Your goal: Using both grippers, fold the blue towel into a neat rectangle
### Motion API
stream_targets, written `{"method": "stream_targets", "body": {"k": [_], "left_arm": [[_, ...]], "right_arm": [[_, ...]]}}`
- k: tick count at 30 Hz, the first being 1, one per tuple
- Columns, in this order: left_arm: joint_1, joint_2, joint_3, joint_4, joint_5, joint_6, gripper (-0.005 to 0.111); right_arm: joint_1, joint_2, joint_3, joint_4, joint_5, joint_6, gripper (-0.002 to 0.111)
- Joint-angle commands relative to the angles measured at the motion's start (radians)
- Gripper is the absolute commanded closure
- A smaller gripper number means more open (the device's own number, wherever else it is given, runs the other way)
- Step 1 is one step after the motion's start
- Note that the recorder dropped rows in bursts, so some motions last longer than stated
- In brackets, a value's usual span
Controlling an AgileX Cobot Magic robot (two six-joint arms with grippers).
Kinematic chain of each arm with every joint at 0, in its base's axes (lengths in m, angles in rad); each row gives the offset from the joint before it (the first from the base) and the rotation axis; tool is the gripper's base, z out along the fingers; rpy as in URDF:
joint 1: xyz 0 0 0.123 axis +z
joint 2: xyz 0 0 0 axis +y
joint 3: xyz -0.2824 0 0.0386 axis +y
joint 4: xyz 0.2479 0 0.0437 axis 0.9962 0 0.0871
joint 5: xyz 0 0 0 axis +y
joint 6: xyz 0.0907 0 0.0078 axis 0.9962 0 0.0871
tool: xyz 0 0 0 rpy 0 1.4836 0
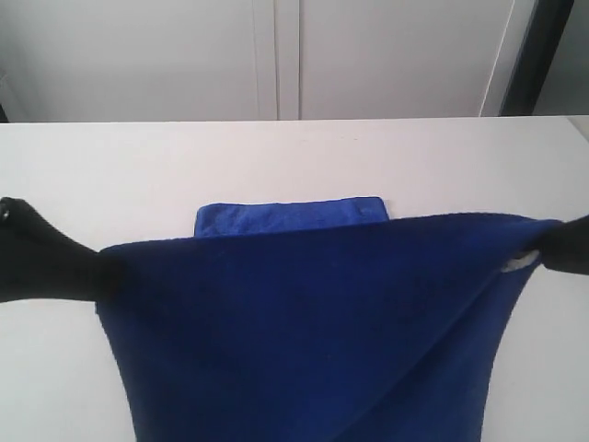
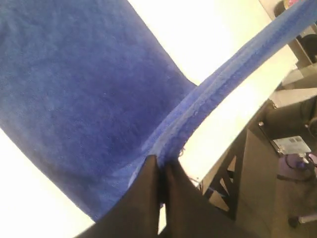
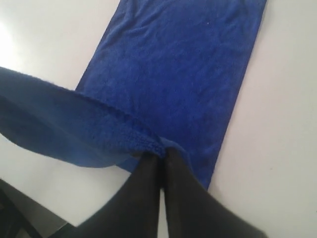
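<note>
- Fabric of the blue towel [image 1: 304,350] hangs as a wide sheet stretched between the two end effectors, its upper edge running nearly taut from one to the other.
- The left end effector [image 1: 103,276] is clenched on the towel's left upper corner. In the left wrist view its two dark fingers [image 2: 143,198] press together on the stitched hem [image 2: 208,94], which runs straight away from the fingertips.
- The right end effector [image 1: 550,250] is clenched on the opposite upper corner. A small white tag [image 1: 520,262] shows just beside its tip, on the inner side.
- In the right wrist view the right end effector [image 3: 161,156] pinches the hem with no gap between the fingers. The raised part of the towel curves off to one side of it.
- The towel's other end [image 1: 290,216] lies flat on the desk [image 1: 276,157], beyond the line between the two end effectors and roughly midway between them. In the right wrist view this flat stretch [image 3: 173,64] runs straight ahead of the fingertips.
- The lifted sheet narrows downward from both end effectors and passes out of the exterior view at its lower edge.
- The desk is white and reaches well past both end effectors on either side.
- Pale panels [image 1: 276,55] stand behind the desk, far from both end effectors.
</note>
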Motion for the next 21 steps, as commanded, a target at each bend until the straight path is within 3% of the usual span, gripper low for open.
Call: {"method": "stream_targets", "body": {"k": [1, 12, 21], "left_arm": [[0.0, 0.06, 0.009, -0.008, -0.083, 0.035, 0.107], [0.0, 0.273, 0.006, -0.003, -0.312, 0.093, 0.107], [0.002, 0.438, -0.097, 0.043, -0.371, 0.117, 0.107]], "right_arm": [[-0.007, 0.071, 0.004, -0.007, -0.085, -0.014, 0.108], [-0.007, 0.317, 0.004, -0.007, -0.286, -0.024, 0.108], [-0.007, 0.517, 0.0, -0.001, -0.428, -0.024, 0.108]]}}
